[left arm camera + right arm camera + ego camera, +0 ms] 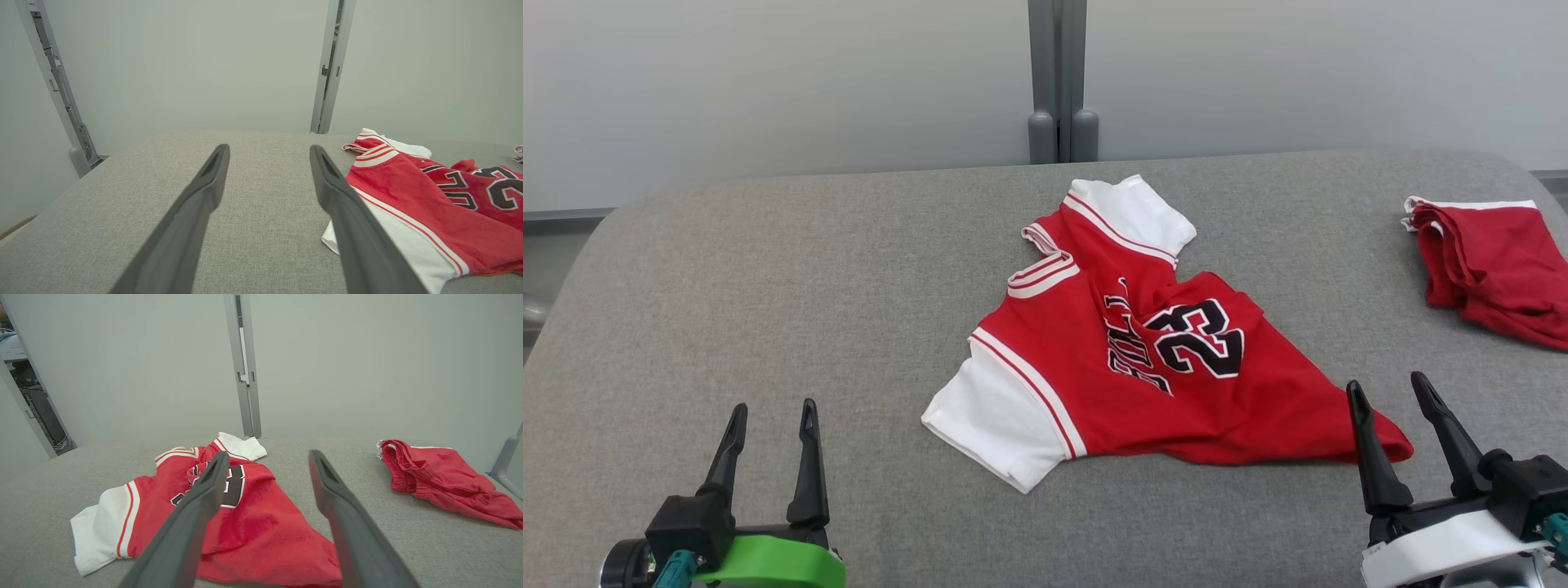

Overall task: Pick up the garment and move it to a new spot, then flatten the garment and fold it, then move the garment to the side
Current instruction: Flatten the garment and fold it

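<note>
A red jersey with white sleeves and a black 23, the garment (1127, 359), lies crumpled in the middle of the grey table (768, 286). In the left wrist view the garment (429, 204) lies to the right of my fingers; in the right wrist view the garment (245, 522) lies ahead and to the left. My left gripper (772, 416) stands open near the front left, apart from the cloth. My right gripper (1390, 392) is open at the front right, just beside the garment's lower right corner. Both hold nothing.
A second red cloth item (1494, 269) lies bunched at the table's right edge, also seen as red shorts (441, 482) in the right wrist view. A grey wall with a vertical post (1058, 82) stands behind the table.
</note>
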